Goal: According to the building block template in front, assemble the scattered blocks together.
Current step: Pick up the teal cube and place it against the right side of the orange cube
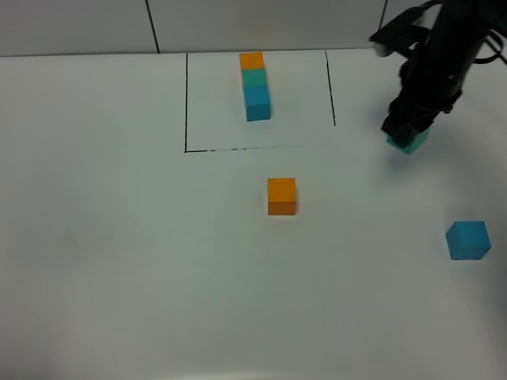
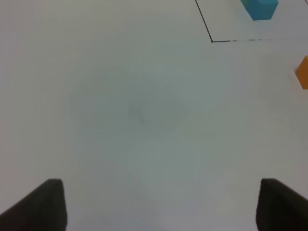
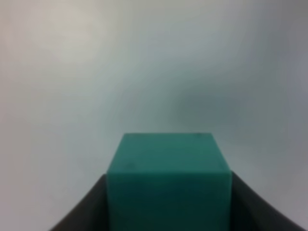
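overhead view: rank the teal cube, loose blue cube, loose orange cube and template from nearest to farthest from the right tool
1. teal cube, clamped in the right tool.
2-3. loose blue cube, front right, and loose orange cube, centre: too close to call.
4. template, far side, inside the drawn frame.

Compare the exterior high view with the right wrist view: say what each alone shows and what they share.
Only the exterior high view shows the building block template in its black frame, the loose orange cube and the loose blue cube. Only the right wrist view shows dark fingers pressed against two opposite sides of the teal-green cube. Both show that cube in the right gripper.
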Controlling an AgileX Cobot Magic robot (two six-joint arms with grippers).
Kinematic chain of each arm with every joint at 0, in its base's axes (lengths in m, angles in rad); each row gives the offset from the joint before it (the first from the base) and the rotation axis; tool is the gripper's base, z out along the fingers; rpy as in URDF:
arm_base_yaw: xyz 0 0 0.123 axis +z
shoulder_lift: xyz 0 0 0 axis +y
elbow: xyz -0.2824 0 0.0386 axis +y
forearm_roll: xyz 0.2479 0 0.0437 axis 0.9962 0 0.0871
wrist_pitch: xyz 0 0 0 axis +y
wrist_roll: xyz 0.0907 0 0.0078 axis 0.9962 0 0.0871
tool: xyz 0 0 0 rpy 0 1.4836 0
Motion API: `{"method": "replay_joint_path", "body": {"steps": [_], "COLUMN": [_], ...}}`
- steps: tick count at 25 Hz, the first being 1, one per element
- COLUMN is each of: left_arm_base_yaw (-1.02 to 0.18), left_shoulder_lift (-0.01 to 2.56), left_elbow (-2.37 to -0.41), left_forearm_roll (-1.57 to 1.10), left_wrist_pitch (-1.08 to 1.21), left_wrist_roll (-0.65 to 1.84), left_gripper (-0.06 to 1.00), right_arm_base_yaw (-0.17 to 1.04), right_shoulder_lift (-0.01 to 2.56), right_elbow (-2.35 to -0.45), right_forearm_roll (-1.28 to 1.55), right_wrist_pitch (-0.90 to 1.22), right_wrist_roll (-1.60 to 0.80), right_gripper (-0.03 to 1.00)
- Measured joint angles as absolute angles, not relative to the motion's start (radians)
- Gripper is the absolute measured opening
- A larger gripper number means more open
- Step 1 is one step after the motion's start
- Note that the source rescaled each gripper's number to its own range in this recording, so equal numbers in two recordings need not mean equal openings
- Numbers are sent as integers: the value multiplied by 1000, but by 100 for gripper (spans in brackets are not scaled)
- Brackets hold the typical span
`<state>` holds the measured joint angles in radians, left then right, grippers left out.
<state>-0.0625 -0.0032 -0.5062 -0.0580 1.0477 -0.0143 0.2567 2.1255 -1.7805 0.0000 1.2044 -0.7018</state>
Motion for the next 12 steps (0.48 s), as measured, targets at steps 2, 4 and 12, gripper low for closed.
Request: {"method": "replay_joint_path", "body": {"steps": [2, 4, 12], "left_arm_base_yaw": [-62, -62, -62], "left_shoulder_lift": [-3, -3, -3], "left_elbow": [-506, -506, -506], "left_forearm_roll": [-58, -58, -58], "left_wrist_pitch": [1048, 1048, 1048], "left_wrist_roll": [-14, -14, -14], "left_gripper": [74, 74, 74], "right_arm_base_yaw": [326, 377, 453], "right_shoulder_lift": [2126, 2132, 2164], "right_elbow": [-1781, -1781, -1728], "right_forearm_roll": [-17, -44, -70], "right_wrist_pitch": [1208, 1210, 1152], "right_wrist_roll": [-769, -834, -992], "right_gripper": [2, 2, 2]}}
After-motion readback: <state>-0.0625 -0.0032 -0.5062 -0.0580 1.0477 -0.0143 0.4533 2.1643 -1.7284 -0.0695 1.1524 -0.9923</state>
